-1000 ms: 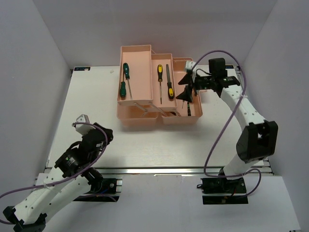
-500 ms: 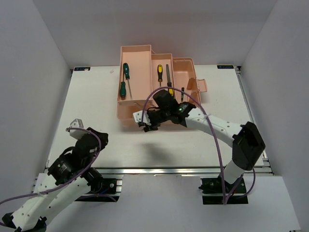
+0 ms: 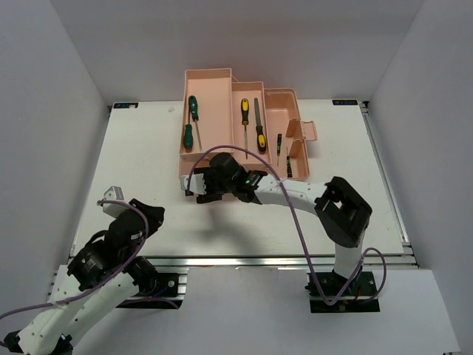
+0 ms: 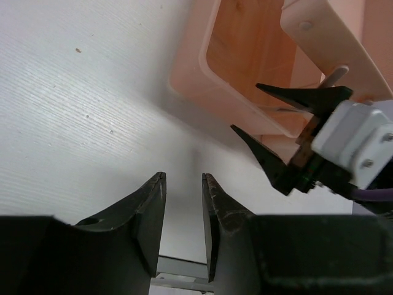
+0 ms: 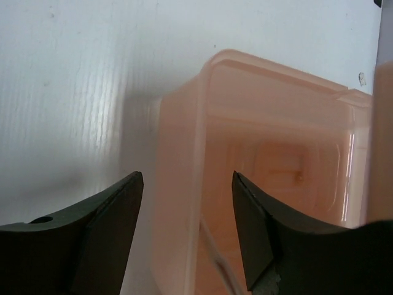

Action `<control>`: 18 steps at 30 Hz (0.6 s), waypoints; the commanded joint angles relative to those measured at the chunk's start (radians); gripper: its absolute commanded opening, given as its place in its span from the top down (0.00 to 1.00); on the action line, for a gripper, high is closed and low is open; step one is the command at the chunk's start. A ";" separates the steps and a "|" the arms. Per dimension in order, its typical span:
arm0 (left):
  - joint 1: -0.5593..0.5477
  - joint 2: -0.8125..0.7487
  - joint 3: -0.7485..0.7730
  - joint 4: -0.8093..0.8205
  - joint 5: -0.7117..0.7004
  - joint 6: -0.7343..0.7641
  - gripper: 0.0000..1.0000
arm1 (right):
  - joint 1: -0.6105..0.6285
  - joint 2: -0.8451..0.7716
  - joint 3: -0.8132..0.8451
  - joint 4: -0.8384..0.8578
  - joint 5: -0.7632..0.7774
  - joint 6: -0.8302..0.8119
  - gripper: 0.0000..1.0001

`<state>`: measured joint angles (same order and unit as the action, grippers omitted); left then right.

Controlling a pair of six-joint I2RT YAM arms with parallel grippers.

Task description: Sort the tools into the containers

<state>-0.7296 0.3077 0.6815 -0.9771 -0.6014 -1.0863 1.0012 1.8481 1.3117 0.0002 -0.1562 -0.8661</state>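
Note:
The salmon-pink toolbox [image 3: 214, 80] stands open at the table's far middle. Two green-and-black screwdrivers [image 3: 191, 122] lie in its left tray. A yellow-and-black screwdriver and a file with a yellow-and-black handle lie in the middle tray. Small precision screwdrivers [image 3: 289, 169] lie in the right compartment. My right gripper [image 3: 198, 190] is open and empty at the box's front left corner. In the right wrist view its tips [image 5: 187, 178] straddle the wall of the lower compartment [image 5: 270, 123]. My left gripper [image 4: 183, 184] is empty, its jaws a narrow gap apart, well above the table near left [image 3: 150, 214].
The left wrist view shows the toolbox corner [image 4: 196, 86] and my right gripper [image 4: 245, 107] ahead of it. The toolbox lid latch [image 3: 307, 131] sticks out to the right. White walls close in the table's left, right and back sides.
My right arm has swung from the toolbox's right compartment across its front to the front left corner. My left arm has drawn back a little toward the near edge.

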 commanded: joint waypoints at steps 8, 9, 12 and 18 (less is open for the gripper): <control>0.001 -0.054 -0.013 -0.066 0.002 -0.081 0.57 | 0.050 0.114 0.089 0.112 0.182 -0.002 0.65; 0.001 -0.055 -0.019 -0.061 0.017 -0.081 0.56 | 0.050 0.111 0.090 0.104 0.181 -0.002 0.73; 0.001 -0.050 -0.059 -0.014 0.076 -0.083 0.55 | 0.050 0.079 0.090 0.089 0.173 0.028 0.99; 0.001 0.065 -0.143 0.136 0.190 -0.073 0.56 | 0.048 -0.057 0.112 0.060 0.164 0.151 1.00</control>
<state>-0.7296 0.2974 0.5587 -0.9306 -0.4740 -1.1183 1.0473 1.9350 1.3735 0.0364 -0.0025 -0.7898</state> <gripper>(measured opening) 0.444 0.063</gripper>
